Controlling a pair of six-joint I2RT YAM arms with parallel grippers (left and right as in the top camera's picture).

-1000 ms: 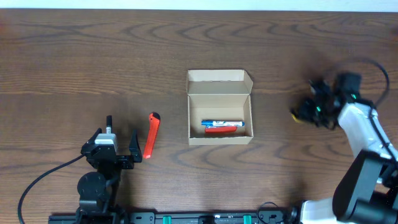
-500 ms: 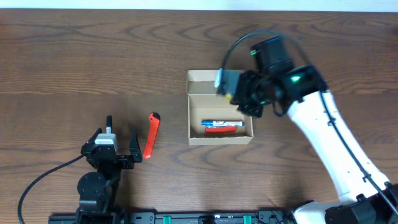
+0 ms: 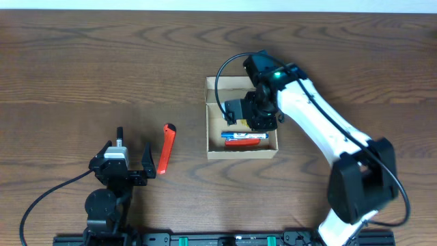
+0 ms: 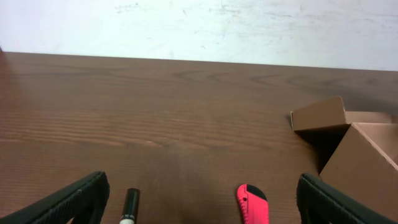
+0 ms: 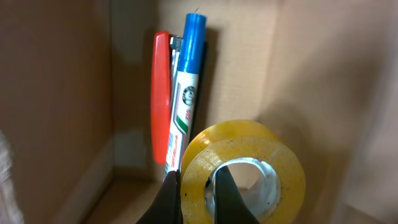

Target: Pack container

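Placing step — right gripper (image 5: pixel 198 196), pinched on the yellow tape roll (image 5: pixel 249 140), hangs in the open cardboard box (image 3: pixel 242 152) mid-table beside a blue marker (image 5: pixel 189 74) — next, lower and let go; left gripper (image 3: pixel 126 154) spread, idle.

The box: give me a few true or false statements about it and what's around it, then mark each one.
1. The right gripper holds a roll of yellow tape over the box. True.
2. The box is empty. False: a blue marker and a red tool lie side by side in it.
3. A red knife lies on the table outside the box. True.
4. The left gripper is shut on the knife. False: it is open and holds nothing; the knife lies on the table.
5. The box lid is closed. False: the flap is open.
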